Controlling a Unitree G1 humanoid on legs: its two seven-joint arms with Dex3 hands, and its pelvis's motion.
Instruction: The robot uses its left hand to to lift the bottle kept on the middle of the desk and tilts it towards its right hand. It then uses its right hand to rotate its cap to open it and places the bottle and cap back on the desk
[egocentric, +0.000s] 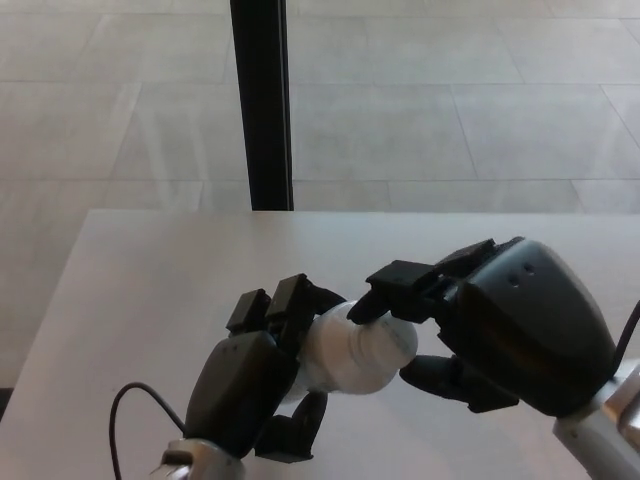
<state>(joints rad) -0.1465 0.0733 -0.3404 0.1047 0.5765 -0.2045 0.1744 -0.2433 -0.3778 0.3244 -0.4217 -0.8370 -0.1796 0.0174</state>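
A white bottle (335, 358) is held above the pale desk (150, 290), tilted with its cap end (392, 343) toward the right. My left hand (250, 385) is shut on the bottle's body from the left, fingers wrapped over the top and thumb below. My right hand (500, 325) is closed around the white cap, fingers on top and thumb beneath. Part of the bottle body is hidden by the left hand.
A black vertical post (262, 105) stands behind the desk's far edge. Beyond it lies a grey tiled floor (450, 110). A thin black cable (125, 425) loops by my left wrist. The desk's left edge runs diagonally at lower left.
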